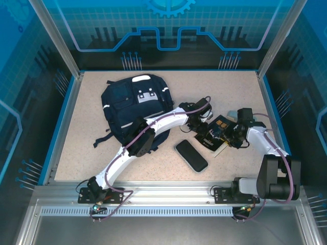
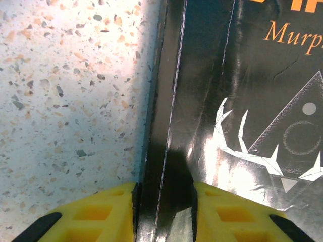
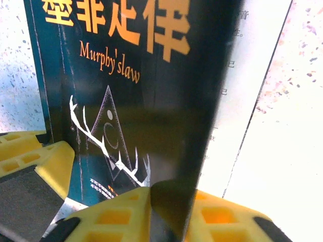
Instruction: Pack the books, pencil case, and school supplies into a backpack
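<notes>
Backpack (image 1: 134, 104) first: in your top view it lay flat in the upper left of the table (image 1: 82, 153), white patches toward the top of the frame. I could not tell whether it stood open or what it held. Right of it, your left gripper (image 1: 205, 125) and right gripper (image 1: 229, 135) met over the dark blue book (image 1: 214, 144), which lay outside the bag. A black oblong case (image 1: 191, 155) lay just below them.

In your left wrist view the yellow fingers (image 2: 101, 217) were closed on the book's dark edge, with speckled table at left.

In your right wrist view the fingers (image 3: 227, 217) pinched a raised dark cover. The "Murphy's law" front was behind it and a white page (image 3: 247, 101) at right.
</notes>
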`<action>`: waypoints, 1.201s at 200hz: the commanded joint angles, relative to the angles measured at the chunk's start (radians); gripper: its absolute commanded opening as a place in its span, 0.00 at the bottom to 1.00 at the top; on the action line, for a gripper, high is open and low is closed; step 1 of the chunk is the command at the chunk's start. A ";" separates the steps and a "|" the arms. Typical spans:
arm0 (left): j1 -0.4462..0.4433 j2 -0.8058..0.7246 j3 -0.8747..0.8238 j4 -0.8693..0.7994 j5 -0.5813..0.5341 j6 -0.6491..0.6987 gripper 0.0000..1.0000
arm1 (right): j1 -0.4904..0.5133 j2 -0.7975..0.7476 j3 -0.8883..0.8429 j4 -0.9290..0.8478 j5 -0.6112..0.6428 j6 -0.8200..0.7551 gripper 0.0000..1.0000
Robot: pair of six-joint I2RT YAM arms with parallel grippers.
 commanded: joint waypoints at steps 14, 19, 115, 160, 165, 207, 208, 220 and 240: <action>-0.027 0.012 -0.014 -0.115 -0.011 0.017 0.31 | -0.002 -0.024 -0.015 0.005 -0.038 0.001 0.07; -0.025 -0.001 -0.009 -0.121 -0.011 0.017 0.32 | -0.002 -0.030 -0.015 0.001 -0.032 -0.002 0.05; 0.092 -0.481 -0.269 0.055 -0.007 -0.094 0.76 | -0.008 -0.318 0.079 -0.117 -0.061 -0.081 0.00; 0.191 -0.716 -0.547 0.212 0.045 -0.194 0.91 | 0.002 -0.348 0.203 -0.073 -0.200 -0.134 0.00; 0.201 -0.740 -0.579 0.234 0.058 -0.205 0.93 | 0.008 -0.343 0.217 -0.068 -0.215 -0.142 0.00; 0.299 -0.935 -0.843 0.423 0.132 -0.345 0.99 | 0.130 -0.316 0.299 0.050 -0.328 -0.189 0.00; 0.302 -0.938 -0.849 0.429 0.133 -0.348 0.99 | 0.135 -0.314 0.301 0.052 -0.330 -0.190 0.00; 0.329 -0.989 -0.914 0.489 0.172 -0.393 0.99 | 0.190 -0.282 0.333 0.078 -0.355 -0.200 0.00; 0.377 -1.046 -0.999 0.575 0.264 -0.469 0.99 | 0.279 -0.199 0.391 0.102 -0.399 -0.212 0.00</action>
